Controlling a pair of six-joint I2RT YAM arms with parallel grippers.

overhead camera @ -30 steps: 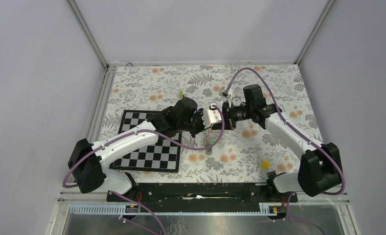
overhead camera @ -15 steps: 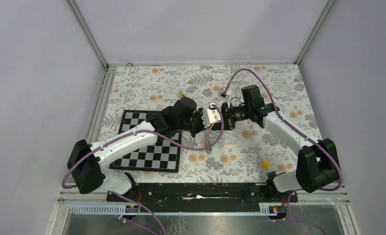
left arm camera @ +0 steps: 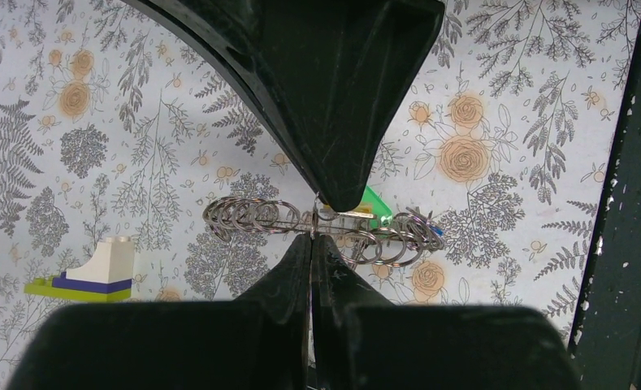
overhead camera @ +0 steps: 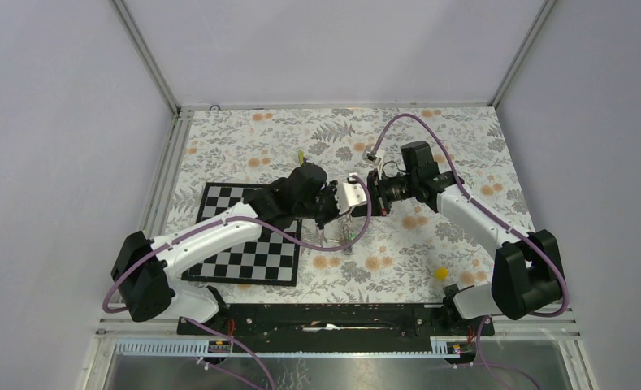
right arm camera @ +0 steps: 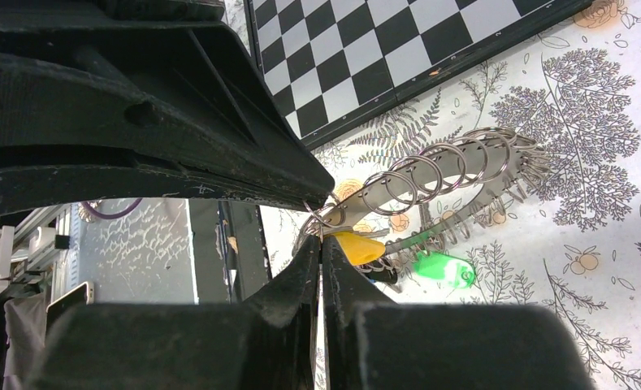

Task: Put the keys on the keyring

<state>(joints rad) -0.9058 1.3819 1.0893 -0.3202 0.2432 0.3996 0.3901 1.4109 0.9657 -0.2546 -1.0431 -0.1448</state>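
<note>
Step in hand: threading a key onto the keyring (left arm camera: 248, 215). The left gripper (left arm camera: 313, 229) is clamped on the ring's middle, holding it above the cloth just off the chessboard's (right arm camera: 398, 49) right edge. The right gripper (right arm camera: 321, 244) is closed at the ring's end, against the orange-yellow key (right arm camera: 357, 247); we cannot tell which of the two it pinches. We judge the next move calls for feeding that key along the wire. The ring shows as a thin metal run of overlapping loops, with the green key (right arm camera: 443, 269) just beside it.

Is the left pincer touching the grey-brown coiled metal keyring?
Touching. The left wrist view shows the left pincer shut on the wire of the grey-brown coiled metal keyring, its fingertips meeting right at the coil.
</note>
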